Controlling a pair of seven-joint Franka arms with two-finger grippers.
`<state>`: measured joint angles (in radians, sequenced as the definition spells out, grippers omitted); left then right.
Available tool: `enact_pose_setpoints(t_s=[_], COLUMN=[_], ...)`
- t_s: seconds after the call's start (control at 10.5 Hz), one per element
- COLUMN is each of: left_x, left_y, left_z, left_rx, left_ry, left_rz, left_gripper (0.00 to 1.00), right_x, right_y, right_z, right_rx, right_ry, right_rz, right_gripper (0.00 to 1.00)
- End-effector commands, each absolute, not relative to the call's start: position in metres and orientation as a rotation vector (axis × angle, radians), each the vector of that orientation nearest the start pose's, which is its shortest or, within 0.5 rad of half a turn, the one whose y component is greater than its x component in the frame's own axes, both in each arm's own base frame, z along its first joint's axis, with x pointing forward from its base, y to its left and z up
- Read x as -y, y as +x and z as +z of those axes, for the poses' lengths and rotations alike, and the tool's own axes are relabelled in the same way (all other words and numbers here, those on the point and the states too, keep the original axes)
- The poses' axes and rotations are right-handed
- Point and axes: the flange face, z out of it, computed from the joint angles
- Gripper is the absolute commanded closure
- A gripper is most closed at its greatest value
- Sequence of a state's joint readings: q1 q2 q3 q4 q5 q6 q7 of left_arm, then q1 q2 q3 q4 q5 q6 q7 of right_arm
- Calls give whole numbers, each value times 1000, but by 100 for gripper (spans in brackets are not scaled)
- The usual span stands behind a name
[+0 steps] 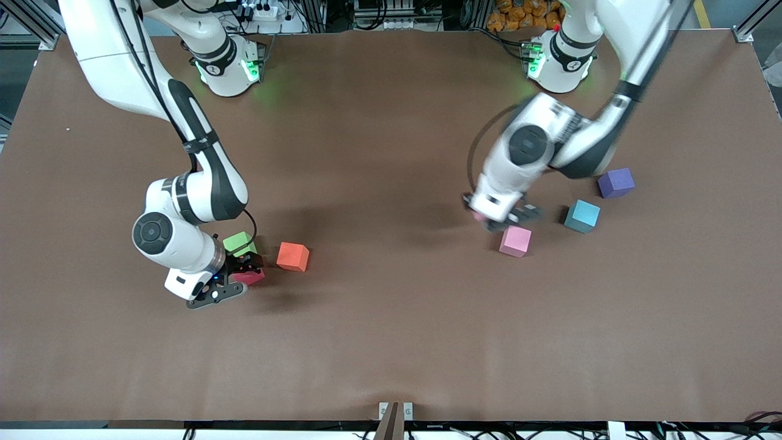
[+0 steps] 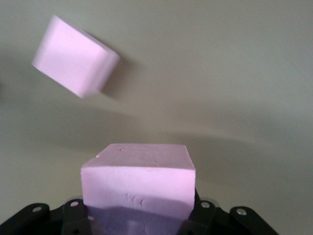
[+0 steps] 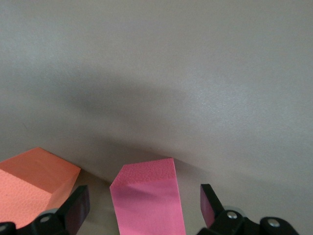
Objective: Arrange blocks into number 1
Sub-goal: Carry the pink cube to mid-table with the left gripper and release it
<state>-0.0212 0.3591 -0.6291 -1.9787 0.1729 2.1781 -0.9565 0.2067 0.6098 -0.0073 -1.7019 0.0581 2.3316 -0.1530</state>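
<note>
Nearest the front camera, the right gripper (image 1: 239, 276) straddles the crimson block (image 3: 147, 200), fingers spread with gaps either side, apparently lining up a grasp; the orange block (image 1: 292, 256) sits just beside, the green cube (image 1: 239, 243) slightly farther. Toward the left arm's end, the left gripper (image 1: 498, 215) clamps one pink block (image 2: 139, 181), seemingly carrying it, over the table beside the second pink block (image 1: 515, 241). Farther lie the light blue block (image 1: 582, 216) and the purple cube (image 1: 616, 183).

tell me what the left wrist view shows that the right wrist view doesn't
Only the left wrist view shows the two pink blocks: one pink block close against the left gripper, which looks shut on it, and a second pink block on the table farther off. Only the right wrist view shows the red block between the open fingers of the right gripper, with the orange block beside it. Both show bare brown table.
</note>
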Motion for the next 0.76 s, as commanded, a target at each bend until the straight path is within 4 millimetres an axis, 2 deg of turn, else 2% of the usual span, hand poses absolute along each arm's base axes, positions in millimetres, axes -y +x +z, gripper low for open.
enact_pose_setpoints(t_s=[0.0, 0.19, 0.38, 0.57, 0.67], left_x=[388, 440, 493, 519, 532], left_y=[449, 405, 344, 315, 300], left_z=[310, 293, 277, 267, 255], left_rx=[275, 171, 82, -38, -104], left_ry=[-3123, -3123, -3143, -3156, -3160], left_rz=[216, 257, 258, 218, 192], left_gripper=[100, 100, 100, 100, 100], right_x=[-138, -138, -138, -137, -136], right_y=[664, 665, 663, 661, 658], right_z=[229, 226, 220, 217, 212], right_rx=[518, 518, 520, 535, 535], right_ry=[-3073, -3073, -3075, -3080, -3080], right_rz=[-28, -30, -19, -9, 3], right_gripper=[0, 0, 0, 0, 0])
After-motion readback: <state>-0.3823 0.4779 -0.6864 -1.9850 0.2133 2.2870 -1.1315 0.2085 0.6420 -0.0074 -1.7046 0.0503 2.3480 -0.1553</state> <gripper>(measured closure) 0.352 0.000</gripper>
